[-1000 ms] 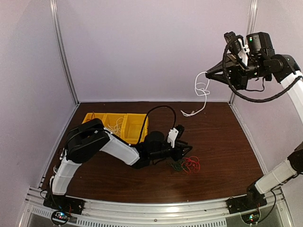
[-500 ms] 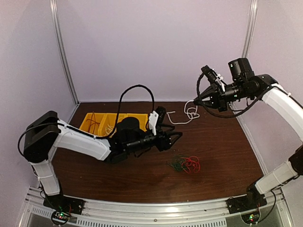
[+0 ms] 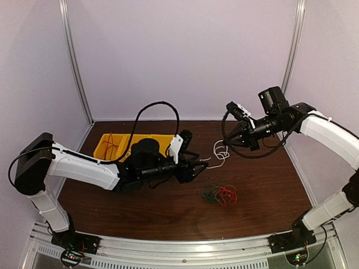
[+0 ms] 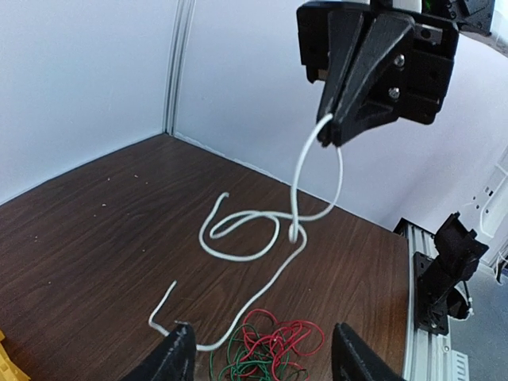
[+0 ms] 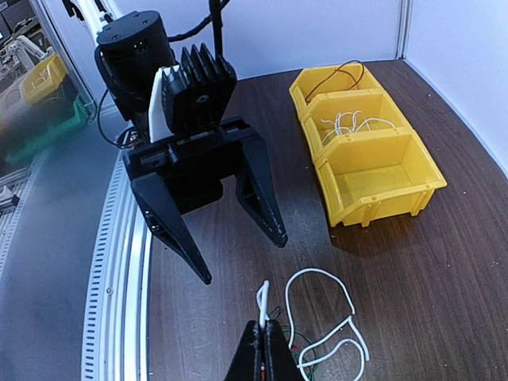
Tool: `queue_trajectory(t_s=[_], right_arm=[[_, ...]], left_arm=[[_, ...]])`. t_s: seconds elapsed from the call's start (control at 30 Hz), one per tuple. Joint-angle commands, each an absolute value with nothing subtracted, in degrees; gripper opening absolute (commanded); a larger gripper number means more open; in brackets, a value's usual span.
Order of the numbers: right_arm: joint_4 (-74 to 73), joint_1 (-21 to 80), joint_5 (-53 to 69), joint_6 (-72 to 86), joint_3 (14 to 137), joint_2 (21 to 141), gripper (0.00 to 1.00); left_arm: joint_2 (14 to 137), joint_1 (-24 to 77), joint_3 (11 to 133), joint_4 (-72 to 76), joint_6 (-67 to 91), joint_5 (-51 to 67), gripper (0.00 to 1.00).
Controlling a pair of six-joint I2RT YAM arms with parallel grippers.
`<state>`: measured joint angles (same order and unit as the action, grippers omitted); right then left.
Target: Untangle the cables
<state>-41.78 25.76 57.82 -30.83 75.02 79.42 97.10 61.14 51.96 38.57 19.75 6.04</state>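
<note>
My right gripper [image 3: 228, 138] is shut on a white cable [image 3: 219, 151]. The cable hangs from its tips, and its lower loops hang above the table. In the left wrist view the right gripper [image 4: 326, 140] pinches the top of the white cable [image 4: 242, 255]. A tangle of red and green cables [image 3: 219, 194] lies on the table in front of it. My left gripper [image 3: 203, 166] is open and empty, high over the table, left of the white cable and behind the tangle [image 4: 270, 350]. In the right wrist view it [image 5: 244, 260] faces my shut right fingertips [image 5: 263, 329].
A row of yellow bins [image 3: 106, 144] stands at the back left. In the right wrist view [image 5: 373, 159] the middle bin holds white wires [image 5: 353, 123], the far bin holds a red wire [image 5: 333, 79], and the near bin holds nothing. Purple walls enclose the brown table.
My right arm has come down from high up with the white cable, but its loops still hang above the table. My left gripper has pulled back from the tangle and up-left.
</note>
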Motion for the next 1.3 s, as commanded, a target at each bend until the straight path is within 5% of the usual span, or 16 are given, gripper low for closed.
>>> queue_trajectory(t_s=[0.0, 0.2, 0.57, 0.7, 0.83, 1.27], right_arm=[[-40.15, 27.25, 57.21, -30.72, 74.32, 79.46, 0.0], [-41.21, 29.42, 56.34, -31.45, 74.62, 79.63, 0.0], [-41.05, 30.15, 55.61, -31.73, 74.0, 79.26, 0.0], [-40.39, 28.71, 54.87, -31.1, 72.83, 78.13, 0.32], [-35.19, 21.56, 55.67, -29.71, 66.04, 73.81, 0.52], [-19.41, 15.21, 44.11, -30.92, 44.95, 67.63, 0.62]], left_arm=[[98.85, 60.44, 57.28, 40.61, 22.75, 11.76, 0.58], [102.13, 60.03, 61.13, 41.2, 26.58, 16.7, 0.45], [102.74, 58.99, 61.56, 41.61, 28.3, 16.88, 0.0], [99.65, 57.27, 60.69, 38.49, 27.66, 15.51, 0.0], [92.83, 54.27, 60.06, 29.22, 24.43, 12.58, 0.0], [73.54, 36.45, 54.18, 3.81, 20.0, 4.72, 0.0]])
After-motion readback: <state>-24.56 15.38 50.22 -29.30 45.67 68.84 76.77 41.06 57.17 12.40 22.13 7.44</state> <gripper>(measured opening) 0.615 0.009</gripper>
